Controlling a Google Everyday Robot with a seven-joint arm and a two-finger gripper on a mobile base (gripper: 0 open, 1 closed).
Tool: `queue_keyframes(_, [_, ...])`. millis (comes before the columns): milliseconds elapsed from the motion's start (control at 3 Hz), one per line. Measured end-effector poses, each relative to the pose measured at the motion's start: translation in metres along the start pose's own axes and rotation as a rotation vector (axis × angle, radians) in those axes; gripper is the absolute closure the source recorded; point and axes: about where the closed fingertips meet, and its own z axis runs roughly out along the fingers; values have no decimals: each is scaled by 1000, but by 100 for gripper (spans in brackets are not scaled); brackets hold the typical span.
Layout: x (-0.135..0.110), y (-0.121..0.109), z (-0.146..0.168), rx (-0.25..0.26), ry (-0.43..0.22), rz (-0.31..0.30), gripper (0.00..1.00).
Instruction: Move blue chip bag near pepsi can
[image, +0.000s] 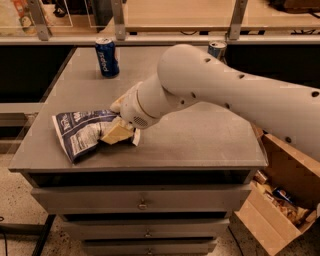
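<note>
The blue chip bag (82, 132) lies crumpled on the front left part of the grey table (200, 140), its white print panels facing up. My gripper (117, 120) is down at the bag's right end, touching it, with the thick white arm reaching in from the right. The pepsi can (106, 57) stands upright at the back left of the table, well apart from the bag and the gripper.
A slimmer silver-and-blue can (217, 50) stands at the table's back edge, partly behind my arm. Drawers (142, 202) sit under the tabletop. An open cardboard box (280, 200) with clutter is on the floor at the right. A railing runs behind the table.
</note>
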Motion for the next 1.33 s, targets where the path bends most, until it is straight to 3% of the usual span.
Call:
queue_keyframes(333, [-2, 1, -1, 0, 0, -4, 87])
queue_keyframes(667, [-3, 2, -1, 0, 0, -7, 100])
queue_keyframes(1000, [-7, -6, -4, 25, 7, -22, 100])
queue_keyframes(1333, [-14, -29, -7, 71, 22, -44, 100])
